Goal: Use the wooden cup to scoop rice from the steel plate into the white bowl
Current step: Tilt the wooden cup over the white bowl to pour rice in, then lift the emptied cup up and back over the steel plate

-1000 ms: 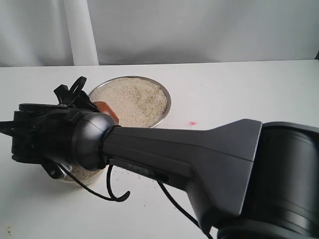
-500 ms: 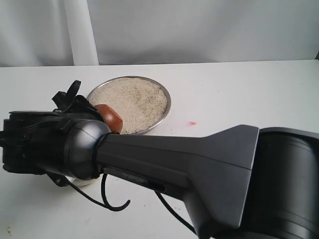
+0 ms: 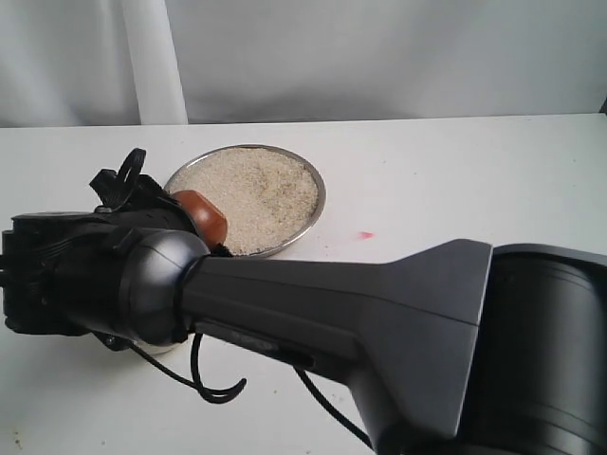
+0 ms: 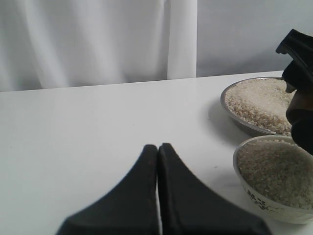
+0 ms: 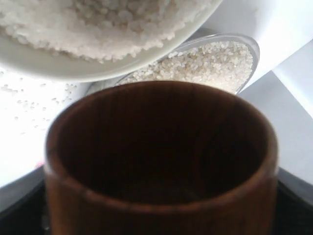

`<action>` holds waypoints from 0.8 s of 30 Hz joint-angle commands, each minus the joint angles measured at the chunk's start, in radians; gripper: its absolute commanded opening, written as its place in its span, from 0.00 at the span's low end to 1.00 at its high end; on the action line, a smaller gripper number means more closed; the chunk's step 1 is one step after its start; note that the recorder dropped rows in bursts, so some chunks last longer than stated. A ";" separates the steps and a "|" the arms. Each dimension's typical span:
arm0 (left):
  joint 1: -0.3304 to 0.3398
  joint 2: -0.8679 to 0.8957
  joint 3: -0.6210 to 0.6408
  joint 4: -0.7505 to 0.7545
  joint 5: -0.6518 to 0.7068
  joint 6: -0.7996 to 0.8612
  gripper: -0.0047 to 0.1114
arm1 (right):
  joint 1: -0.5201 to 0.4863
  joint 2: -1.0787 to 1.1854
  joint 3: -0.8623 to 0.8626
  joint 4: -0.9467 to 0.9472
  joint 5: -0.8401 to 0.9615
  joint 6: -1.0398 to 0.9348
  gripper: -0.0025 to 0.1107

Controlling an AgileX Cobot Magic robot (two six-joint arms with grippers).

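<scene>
Right gripper [image 3: 175, 204], jaws clamped on the empty wooden cup [image 3: 201, 214], hangs at the 8 o'clock rim of the steel plate [image 3: 321, 194]. Left gripper [image 4: 158, 196] idles, jaws together. Best practice, as I judge it: tilt the cup's mouth into the rice [image 3: 251, 190], sweep toward 2 o'clock, then level off. Pour slowly, since the white bowl [image 4: 264, 208], at the plate's 7 o'clock, looks nearly full.
</scene>
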 commanded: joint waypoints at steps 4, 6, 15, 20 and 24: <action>-0.003 0.000 0.002 -0.008 -0.011 -0.006 0.04 | 0.025 -0.007 -0.001 -0.057 -0.028 0.004 0.02; -0.003 0.000 0.002 -0.008 -0.011 -0.006 0.04 | 0.025 -0.007 -0.001 -0.067 -0.035 0.016 0.02; -0.003 0.000 0.002 -0.008 -0.011 -0.006 0.04 | 0.008 -0.037 -0.001 -0.027 -0.123 0.131 0.02; -0.003 0.000 0.002 -0.008 -0.011 -0.006 0.04 | -0.062 -0.140 -0.001 0.195 -0.220 0.147 0.02; -0.003 0.000 0.002 -0.008 -0.011 -0.006 0.04 | -0.146 -0.231 -0.001 0.407 -0.284 0.146 0.02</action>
